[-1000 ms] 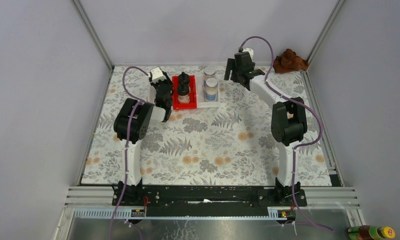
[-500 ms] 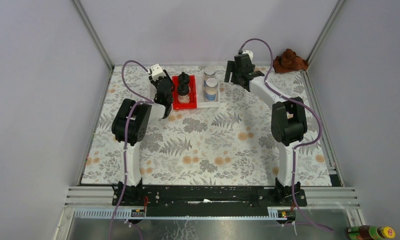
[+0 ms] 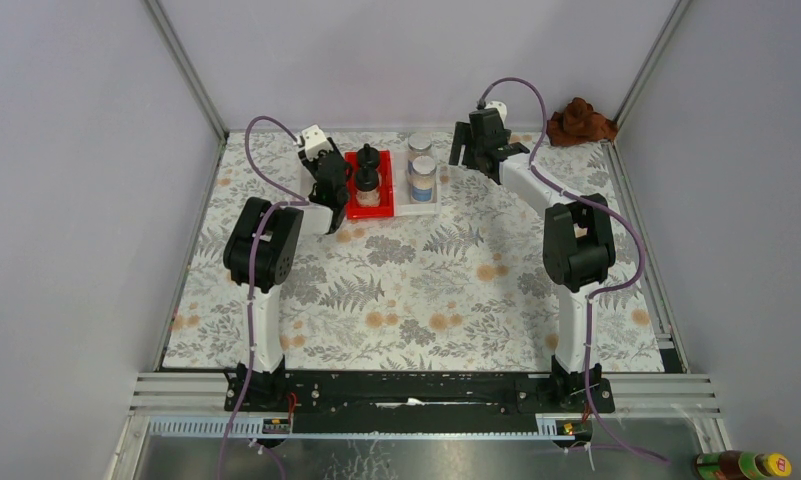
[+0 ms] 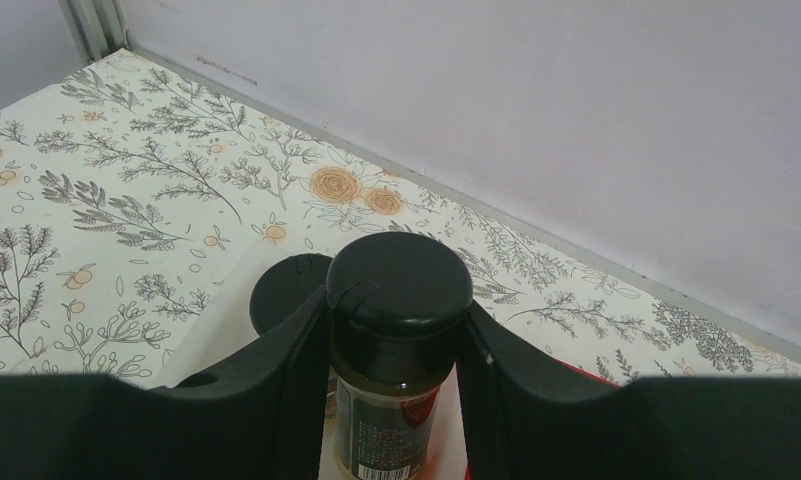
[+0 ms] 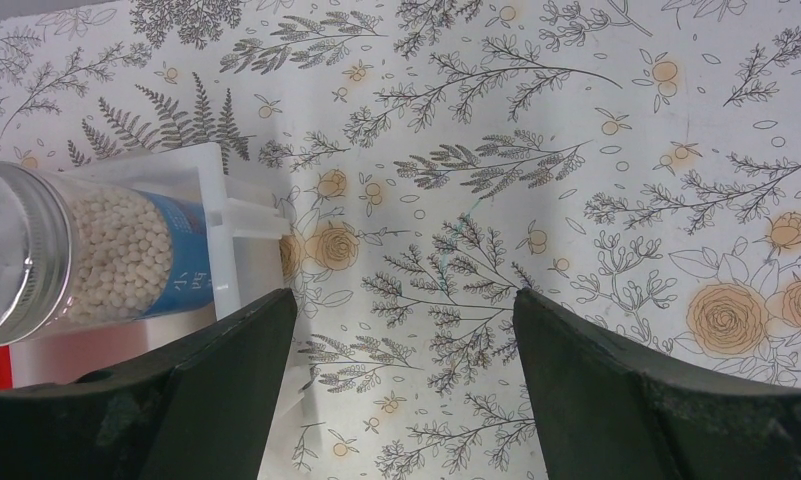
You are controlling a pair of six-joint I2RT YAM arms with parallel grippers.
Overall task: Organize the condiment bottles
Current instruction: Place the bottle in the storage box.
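My left gripper [image 3: 328, 182] [image 4: 396, 306] is shut on the black cap of a slim dark-brown bottle [image 4: 400, 300], which stands upright over a white tray [image 4: 216, 330]. A second black cap [image 4: 284, 295] stands just behind it. The red tray [image 3: 351, 196] holds two clear bottles with black domed caps [image 3: 367, 157] [image 3: 367, 184]. Two silver-lidded blue-label jars [image 3: 420, 146] [image 3: 423, 172] stand in the right white tray [image 3: 426, 208]. My right gripper [image 3: 476, 142] [image 5: 403, 300] is open and empty over the mat, just right of that tray; one jar [image 5: 66, 255] shows at its left.
A brown cloth [image 3: 580, 121] lies in the far right corner. A brown yellow-capped bottle [image 3: 744, 465] lies off the table at the near right. The back wall is close behind the trays. The red tray's edge [image 4: 576, 370] is right of my left fingers.
My left gripper has shifted slightly toward the back wall beside the red tray. The right gripper has barely moved.
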